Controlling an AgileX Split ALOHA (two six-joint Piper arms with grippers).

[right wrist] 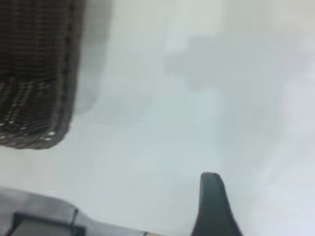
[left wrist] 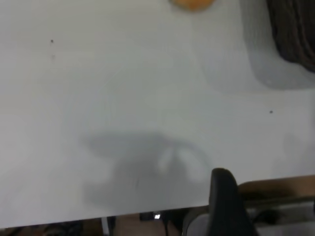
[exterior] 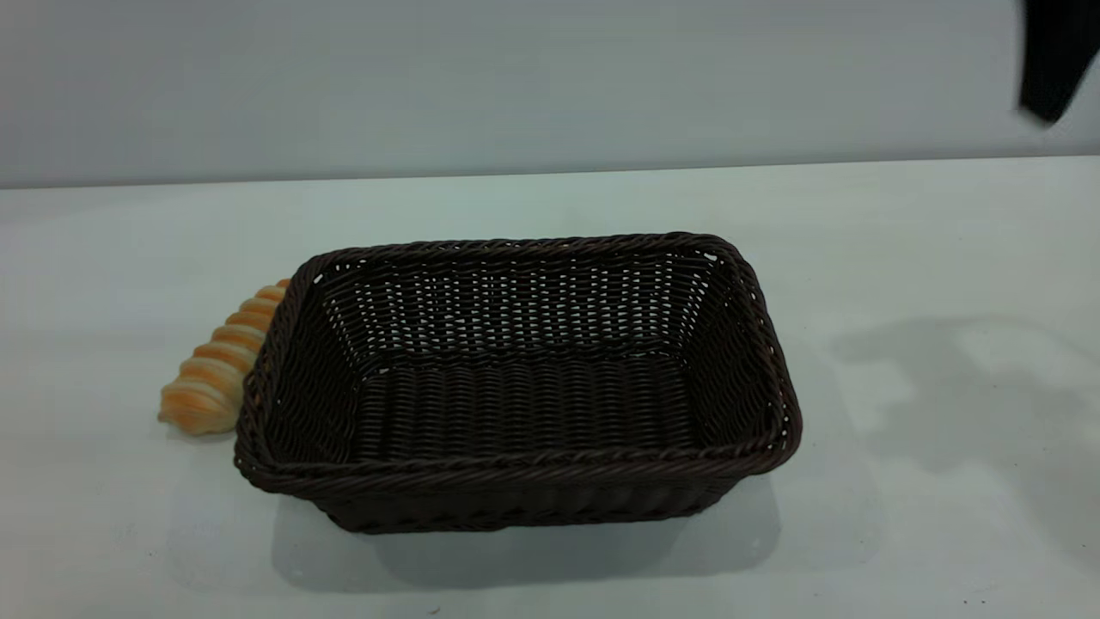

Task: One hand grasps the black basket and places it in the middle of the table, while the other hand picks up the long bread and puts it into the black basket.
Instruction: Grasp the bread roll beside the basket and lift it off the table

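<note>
White table (exterior: 902, 258) — black basket (exterior: 516, 378) mid-surface, long bread (exterior: 219, 365) touching its side — left fingers part open, right open.

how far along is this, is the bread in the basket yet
Not yet. Done: the basket sits about mid-table, empty. In hand: nothing; the right arm hangs high at the far right corner, away from both items, and the left arm does not show in the exterior view. Left: the bread lies on the table against the basket's left outer wall, and needs picking up and dropping in.
</note>
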